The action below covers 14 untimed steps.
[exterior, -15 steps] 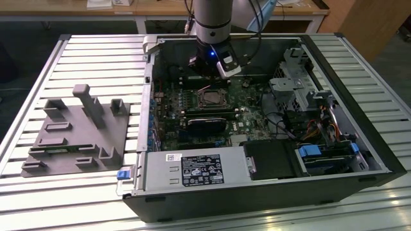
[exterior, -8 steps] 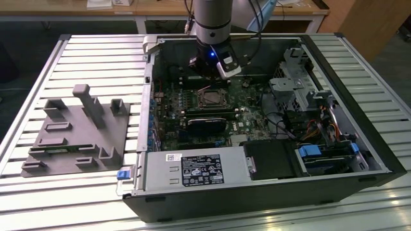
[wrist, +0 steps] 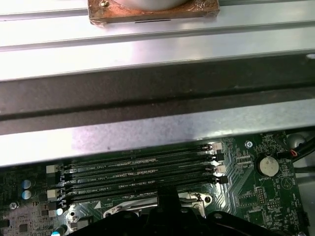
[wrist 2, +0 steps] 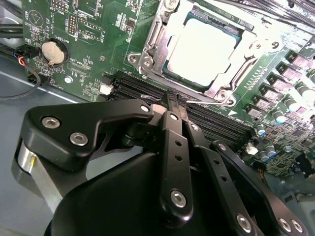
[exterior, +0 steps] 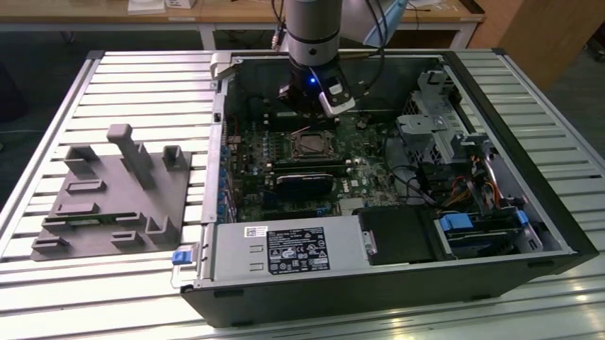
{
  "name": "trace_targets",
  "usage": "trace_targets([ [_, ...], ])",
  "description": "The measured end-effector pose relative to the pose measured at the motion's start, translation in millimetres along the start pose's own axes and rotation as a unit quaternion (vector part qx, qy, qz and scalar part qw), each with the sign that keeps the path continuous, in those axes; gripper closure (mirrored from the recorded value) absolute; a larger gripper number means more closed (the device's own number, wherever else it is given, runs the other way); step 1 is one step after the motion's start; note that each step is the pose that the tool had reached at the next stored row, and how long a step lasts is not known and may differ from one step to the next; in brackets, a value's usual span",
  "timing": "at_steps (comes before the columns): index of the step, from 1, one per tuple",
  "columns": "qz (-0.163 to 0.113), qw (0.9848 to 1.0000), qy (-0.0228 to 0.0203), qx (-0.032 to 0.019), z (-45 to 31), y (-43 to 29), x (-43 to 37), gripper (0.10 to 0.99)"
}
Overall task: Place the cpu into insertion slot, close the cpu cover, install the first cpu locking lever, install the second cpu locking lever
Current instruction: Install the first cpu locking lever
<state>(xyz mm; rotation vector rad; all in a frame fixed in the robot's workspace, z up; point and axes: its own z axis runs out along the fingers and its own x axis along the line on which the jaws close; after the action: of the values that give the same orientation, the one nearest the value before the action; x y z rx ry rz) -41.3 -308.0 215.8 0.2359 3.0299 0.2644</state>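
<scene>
Locking lever [wrist 2: 147, 96] lies across the memory slots [wrist 2: 129, 84], with the cpu cover [wrist 2: 153, 29] down just beyond. Hand [wrist 2: 171, 107] closed, seemingly pinching the lever. cpu [wrist 2: 202, 49] seated in the insertion slot [exterior: 309, 145]. Swing lever low, hook under its tab, no side load.

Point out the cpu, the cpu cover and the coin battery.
cpu [wrist 2: 199, 49], second wrist view, middle of its face.
cpu cover [wrist 2: 153, 37], second wrist view, side bar of the frame.
coin battery [wrist 2: 53, 51], second wrist view, centre of its top.
</scene>
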Motion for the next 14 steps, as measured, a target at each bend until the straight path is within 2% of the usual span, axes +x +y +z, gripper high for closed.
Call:
trace_targets([
  [4, -0.001, 1.0000, -0.0043, 0.0006, 0.8, -0.1, 0.1, 0.980],
  [7, -0.001, 1.0000, -0.0085, 0.0034, 1.2, -0.3, 0.5, 0.980],
  [12, 0.000, 0.9997, -0.0217, 0.0077, 1.8, -0.9, 3.0, 0.980],
  [14, 0.000, 0.9997, -0.0246, 0.0075, 2.1, -1.0, 4.0, 0.980],
])
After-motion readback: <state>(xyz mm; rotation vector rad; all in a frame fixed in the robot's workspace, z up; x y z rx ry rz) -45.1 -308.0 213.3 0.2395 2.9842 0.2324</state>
